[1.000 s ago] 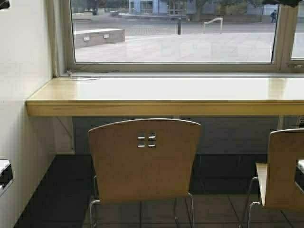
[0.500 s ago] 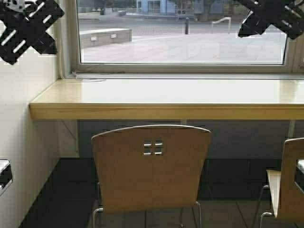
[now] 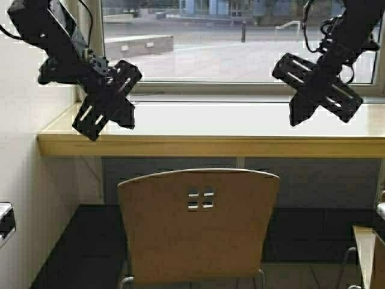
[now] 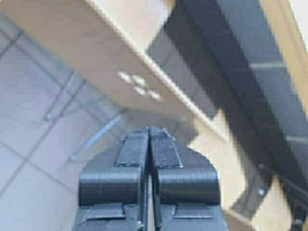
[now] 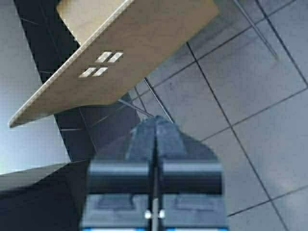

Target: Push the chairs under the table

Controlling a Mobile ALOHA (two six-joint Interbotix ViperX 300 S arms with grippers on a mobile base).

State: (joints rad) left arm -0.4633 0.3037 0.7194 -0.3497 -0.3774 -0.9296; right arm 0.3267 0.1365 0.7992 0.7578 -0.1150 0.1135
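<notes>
A tan plywood chair (image 3: 198, 226) with four small cutouts stands in front of me, its back toward me and its seat out from under the table (image 3: 210, 123), a long pale counter below the window. A second chair (image 3: 368, 253) shows only partly at the right edge. My left gripper (image 3: 125, 116) hangs slightly open and empty above the table's left end. My right gripper (image 3: 296, 117) hangs slightly open and empty above the table's right part. Both wrist views look down on the chair backrest (image 4: 96, 48) (image 5: 134, 43) beyond slightly open fingertips (image 4: 163, 149) (image 5: 144, 137), well clear of it.
A white wall (image 3: 24, 180) closes the left side. A large window (image 3: 240, 48) runs behind the table. Dark tiled floor (image 3: 78, 253) lies under the table, and paler tiles (image 5: 250, 96) lie around the chair legs.
Both arms have swung down from the top corners to hang over the table. The robot has moved: the chair and table now sit lower and further right in the high view.
</notes>
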